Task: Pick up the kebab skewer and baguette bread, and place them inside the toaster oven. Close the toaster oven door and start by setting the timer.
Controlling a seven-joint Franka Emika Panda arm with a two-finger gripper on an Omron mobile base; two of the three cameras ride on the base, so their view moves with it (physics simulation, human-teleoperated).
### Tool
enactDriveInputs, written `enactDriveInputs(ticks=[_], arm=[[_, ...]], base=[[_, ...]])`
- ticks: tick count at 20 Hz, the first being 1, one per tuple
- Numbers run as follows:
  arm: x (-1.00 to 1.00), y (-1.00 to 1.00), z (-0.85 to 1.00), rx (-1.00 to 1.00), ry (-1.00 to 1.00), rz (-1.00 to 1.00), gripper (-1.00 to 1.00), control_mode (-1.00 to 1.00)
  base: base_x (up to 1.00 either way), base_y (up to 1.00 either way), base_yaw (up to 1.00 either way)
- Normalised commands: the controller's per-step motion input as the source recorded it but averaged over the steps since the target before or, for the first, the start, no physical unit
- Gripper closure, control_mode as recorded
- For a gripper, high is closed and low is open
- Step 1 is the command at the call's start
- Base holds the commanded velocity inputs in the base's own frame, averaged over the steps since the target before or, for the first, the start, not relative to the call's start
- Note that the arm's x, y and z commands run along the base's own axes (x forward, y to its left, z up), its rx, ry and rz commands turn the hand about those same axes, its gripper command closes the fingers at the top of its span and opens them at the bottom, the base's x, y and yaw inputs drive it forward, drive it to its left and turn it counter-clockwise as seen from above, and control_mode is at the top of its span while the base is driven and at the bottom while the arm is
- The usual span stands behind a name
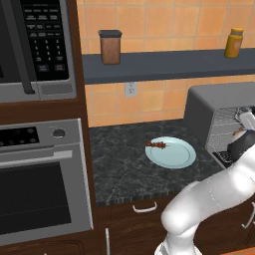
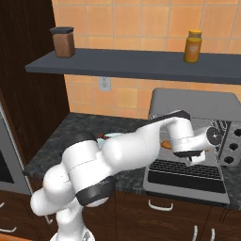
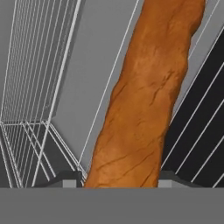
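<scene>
Bread is the thing at risk: the baguette bread (image 3: 146,100) runs from the bottom centre of the hand view up to its upper right, with the two dark tips of the pincer (image 3: 120,178) standing on either side of its near end, clamped on it, judging by how closely they flank the crust. Wire rack lines of the toaster oven (image 2: 193,136) surround it, so the loaf seems to be already inside the cavity. If the pincer lets go while the loaf hangs above the wires, it could roll or tip forward onto the lowered toaster oven door (image 2: 186,176). A loaf left poking out past the rack would likely block the door from shutting. The wrist could also catch on the oven's frame when it pulls out.

The kebab skewer (image 1: 156,145) lies at the upper left edge of the plate (image 1: 172,153) on the dark surface (image 1: 119,164), well apart from the oven and not yet fetched; the left base view shows this plainly. The right base view shows instead the arm reaching into the oven at right of centre, the door folded flat, and the oven's dials (image 2: 215,136) at the right. The hand view alone gives the grip and the rack up close.
</scene>
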Motion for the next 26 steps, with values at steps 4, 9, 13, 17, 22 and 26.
enactDriveInputs(ticks=[4,9,13,17,22,26], arm=[[0.02,0.00,-0.15,0.00,-0.04,0.00,1.00,-1.00],[0.00,0.19,-0.15,0.00,-0.04,0.00,-1.00,-1.00],[0.00,0.24,-0.22,0.00,-0.03,0.00,-1.00,-1.00],[0.00,0.15,-0.09,0.00,-0.02,0.00,-1.00,-1.00],[-0.02,0.13,0.00,0.00,0.00,0.00,-1.00,-1.00],[-0.18,0.02,0.14,0.00,0.00,0.00,-1.00,-1.00]], base=[[0.00,0.00,0.00],[0.00,0.00,0.00],[0.00,0.00,0.00],[0.00,0.00,0.00],[0.00,0.00,0.00],[0.00,0.00,0.00]])
